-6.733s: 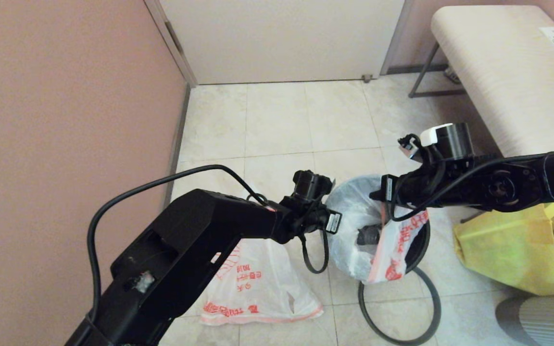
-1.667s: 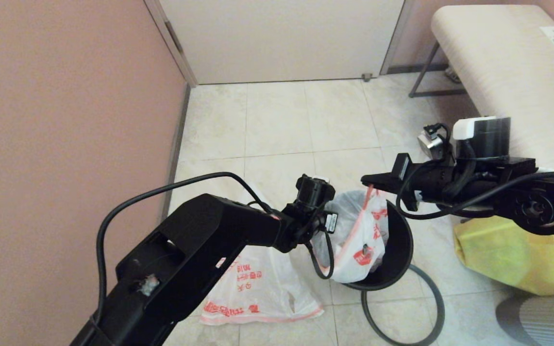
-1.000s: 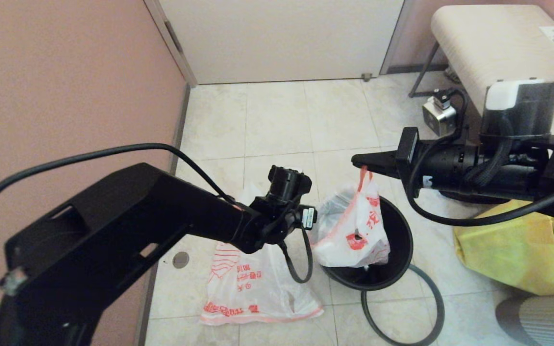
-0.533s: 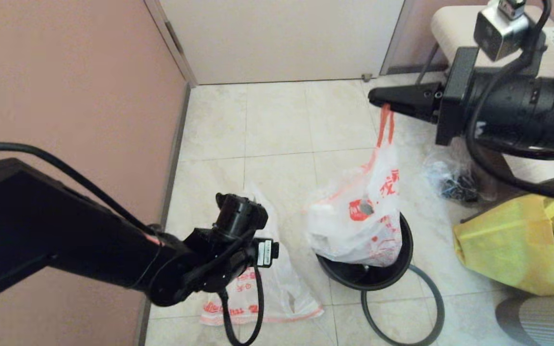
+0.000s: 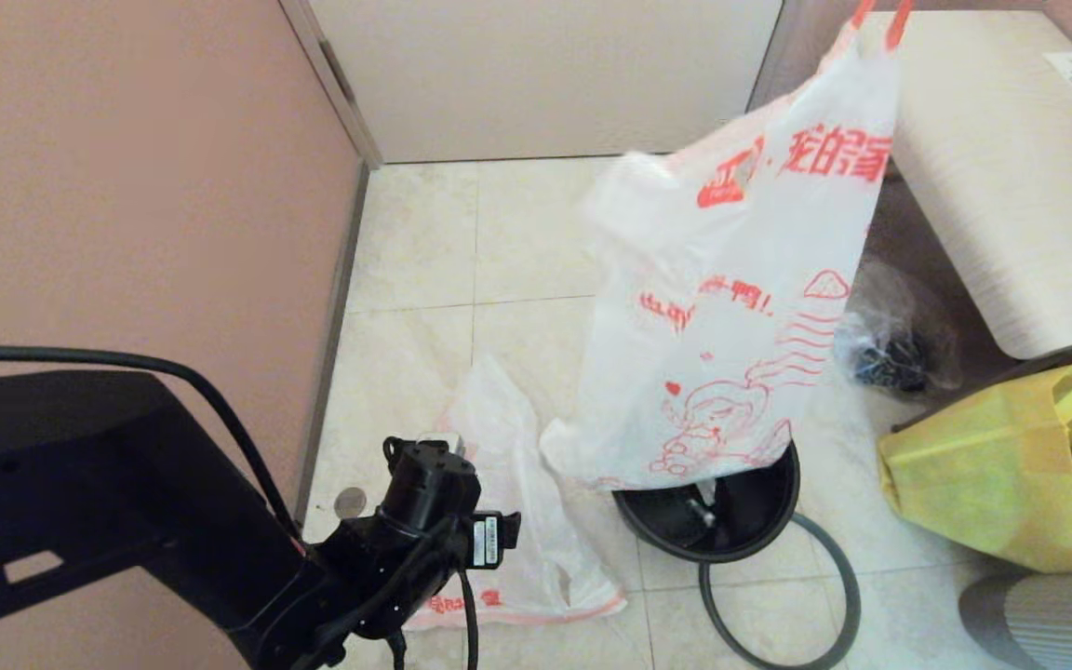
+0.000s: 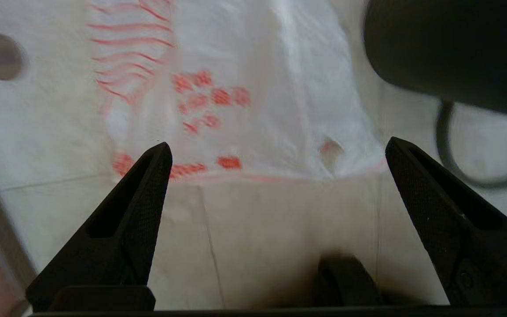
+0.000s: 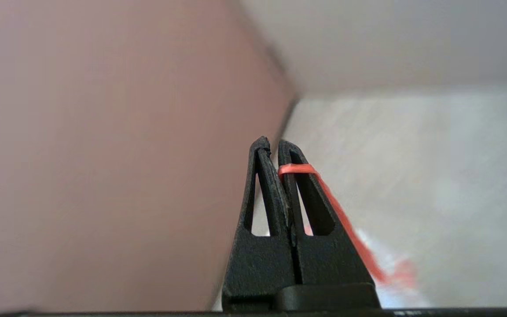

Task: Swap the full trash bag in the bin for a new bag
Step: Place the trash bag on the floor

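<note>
The white trash bag (image 5: 731, 307) with red print hangs in the air, its lower edge just over the black bin (image 5: 764, 507). Its red handles (image 5: 878, 13) run off the top of the head view, where my right gripper is out of sight. In the right wrist view the right gripper (image 7: 270, 142) is shut, with a red handle (image 7: 296, 168) pinched in it and looped over one finger. A second white bag (image 5: 522, 521) lies flat on the floor left of the bin. My left gripper (image 6: 277, 144) hangs open low over that flat bag (image 6: 236, 88), holding nothing.
The dark grey hoop (image 5: 829, 596) lies on the tiles in front of the bin. A clear bag of dark scraps (image 5: 890, 346) sits by the bench (image 5: 983, 167). A yellow shopping bag (image 5: 992, 484) stands to the right. The pink wall (image 5: 127, 186) is on the left.
My right gripper rose out of the head view's top, lifting the printed bag clear of the bin. The left arm rose a little and moved left over the flat bag. The clear bag landed by the bench.
</note>
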Robot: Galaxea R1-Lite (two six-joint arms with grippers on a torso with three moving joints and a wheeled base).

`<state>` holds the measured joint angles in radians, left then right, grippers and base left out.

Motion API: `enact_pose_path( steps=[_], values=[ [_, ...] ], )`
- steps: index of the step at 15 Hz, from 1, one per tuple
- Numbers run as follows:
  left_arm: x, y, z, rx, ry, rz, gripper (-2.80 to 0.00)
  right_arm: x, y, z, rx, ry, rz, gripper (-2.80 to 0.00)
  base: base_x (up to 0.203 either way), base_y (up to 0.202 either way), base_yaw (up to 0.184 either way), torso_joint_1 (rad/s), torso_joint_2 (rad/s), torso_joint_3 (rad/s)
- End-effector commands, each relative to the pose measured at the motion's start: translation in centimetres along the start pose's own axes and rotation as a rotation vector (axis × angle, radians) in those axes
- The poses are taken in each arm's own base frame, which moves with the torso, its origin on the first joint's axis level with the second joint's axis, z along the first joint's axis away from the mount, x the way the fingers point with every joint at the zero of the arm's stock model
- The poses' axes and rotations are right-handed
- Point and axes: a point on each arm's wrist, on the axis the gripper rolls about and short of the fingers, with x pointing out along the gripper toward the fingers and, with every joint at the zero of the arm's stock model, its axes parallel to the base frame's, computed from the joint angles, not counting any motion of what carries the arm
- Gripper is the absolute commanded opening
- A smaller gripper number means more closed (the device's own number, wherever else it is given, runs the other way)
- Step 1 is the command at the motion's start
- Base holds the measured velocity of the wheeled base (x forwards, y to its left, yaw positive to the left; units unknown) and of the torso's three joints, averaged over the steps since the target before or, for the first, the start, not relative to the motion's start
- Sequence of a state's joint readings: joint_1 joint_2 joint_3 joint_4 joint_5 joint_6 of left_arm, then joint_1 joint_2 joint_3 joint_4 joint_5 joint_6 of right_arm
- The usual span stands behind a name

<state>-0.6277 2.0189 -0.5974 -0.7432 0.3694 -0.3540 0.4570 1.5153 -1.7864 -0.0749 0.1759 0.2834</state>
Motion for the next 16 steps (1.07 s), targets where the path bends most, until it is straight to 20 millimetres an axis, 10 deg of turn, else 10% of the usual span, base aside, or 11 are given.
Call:
enact_pose_path(
  steps=[1,12,16],
  values=[
    [0.8,0.1,-0.8,0.007,0.033,0.003,0.00,-0.5,0.5,1.7,-0.050,-0.051,-0.003,-2.80,0.000,0.000,0.000,0.000,0.00,0.000],
    [2.1,0.4,-1.7,-0.009,0.009,-0.017,0.00,-2.1,-0.3,6.3,-0.462,-0.303,-0.277,-2.80,0.000,0.000,0.000,0.000,0.00,0.000],
    [2.3,0.4,-2.0,-0.006,0.009,-0.019,0.00,0.8,-6.6,3.5,-0.512,-0.178,-0.447,-2.80,0.000,0.000,0.000,0.000,0.00,0.000]
  ],
)
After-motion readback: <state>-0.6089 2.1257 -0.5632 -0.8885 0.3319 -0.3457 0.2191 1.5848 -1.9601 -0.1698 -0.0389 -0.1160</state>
